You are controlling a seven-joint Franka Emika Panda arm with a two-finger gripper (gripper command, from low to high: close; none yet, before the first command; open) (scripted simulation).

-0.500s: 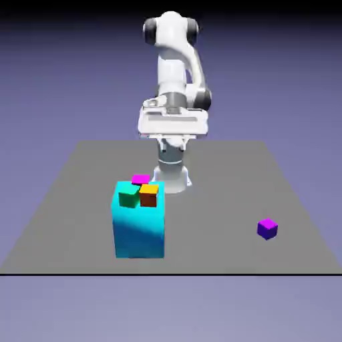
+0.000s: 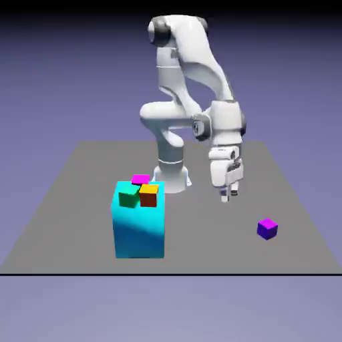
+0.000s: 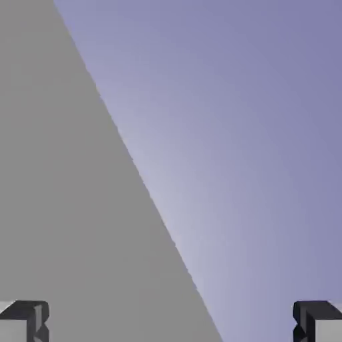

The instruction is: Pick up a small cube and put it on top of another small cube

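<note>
One robot arm (image 2: 190, 80) with one gripper (image 2: 229, 196) seen, two fingertips (image 3: 25, 320) shown. One table (image 2: 214, 247) counted. One big cyan block (image 2: 139, 230) counted. Four small cubes counted: one violet-purple cube (image 2: 267, 229), one green cube (image 2: 128, 196), one orange cube (image 2: 149, 196), one magenta-pink cube (image 2: 140, 179).

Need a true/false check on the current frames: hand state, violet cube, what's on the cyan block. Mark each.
1. The hand is open. True.
2. The violet cube sits on top of the cyan block. False: it is on the table.
3. The green cube and the orange cube are on the cyan block. True.
4. The hand is holding the orange cube. False: it holds nothing.
5. The violet cube shows in the hand view. False: only table, backdrop and the finger tips show there.
</note>
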